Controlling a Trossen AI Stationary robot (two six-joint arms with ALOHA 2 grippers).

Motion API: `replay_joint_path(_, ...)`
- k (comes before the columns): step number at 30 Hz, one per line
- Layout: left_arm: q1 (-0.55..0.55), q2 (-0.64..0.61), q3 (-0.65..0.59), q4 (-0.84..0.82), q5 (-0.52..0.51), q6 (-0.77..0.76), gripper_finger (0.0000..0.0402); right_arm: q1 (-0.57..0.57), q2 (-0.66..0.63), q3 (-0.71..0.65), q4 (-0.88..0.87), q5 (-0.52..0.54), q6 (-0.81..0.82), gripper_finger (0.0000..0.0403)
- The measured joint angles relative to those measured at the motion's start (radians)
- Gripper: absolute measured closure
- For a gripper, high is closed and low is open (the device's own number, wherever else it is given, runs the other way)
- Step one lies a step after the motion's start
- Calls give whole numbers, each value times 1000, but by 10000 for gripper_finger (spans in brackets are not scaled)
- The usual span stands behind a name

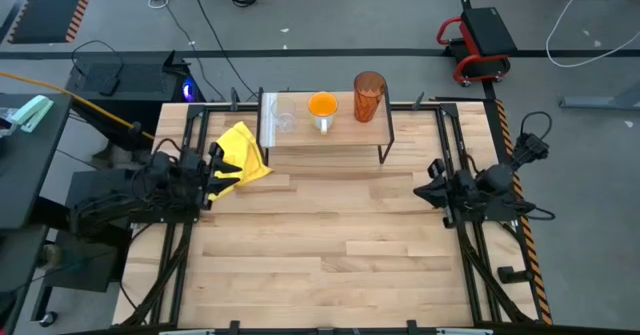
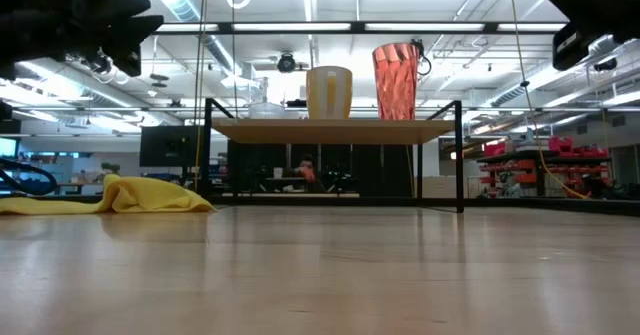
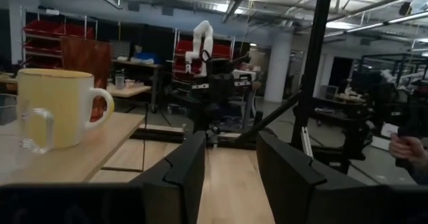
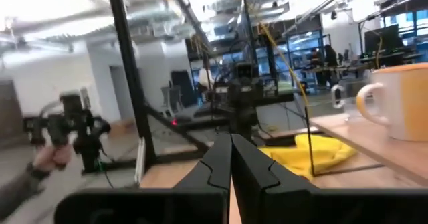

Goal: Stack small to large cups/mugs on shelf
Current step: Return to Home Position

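Observation:
The shelf (image 1: 335,141) stands by its thin black legs at the middle of the table's far edge. Along its far side, from the table's left to its right, stand a clear glass cup (image 1: 284,119), an orange mug with a white outside (image 1: 322,108) and a tall amber tumbler (image 1: 369,96), each upright on its base. The low view shows the same row: glass cup (image 2: 264,109), mug (image 2: 329,92), tumbler (image 2: 396,80). My left gripper (image 3: 231,176) hovers open at the table's left side, next to the yellow cloth. My right gripper (image 4: 231,165) hovers shut at the table's right side, pointing across the table at the left arm.
A crumpled yellow cloth (image 1: 243,156) lies on the table left of the shelf, partly under my left gripper (image 1: 214,167). Bare wood lies between the arms and toward the near edge. Beyond the table, a person's hand (image 4: 52,154) holds a dark device.

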Motion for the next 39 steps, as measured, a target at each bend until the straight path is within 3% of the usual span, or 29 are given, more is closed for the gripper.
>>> replay_joint_path(3,0,0,0,-36,-1,11,263,-15,0,0,-60,-46,-8,385)
replay_joint_path(10,0,0,0,-61,14,12,263,-27,0,0,-109,-298,34,385)
replay_joint_path(20,0,0,0,-92,127,13,257,-75,0,0,-110,-315,-12,385)
replay_joint_path(27,0,0,0,-92,127,26,263,-230,0,0,-110,-323,-39,385)
replay_joint_path(39,0,0,0,-143,115,77,253,-592,0,0,-110,-349,-84,385)
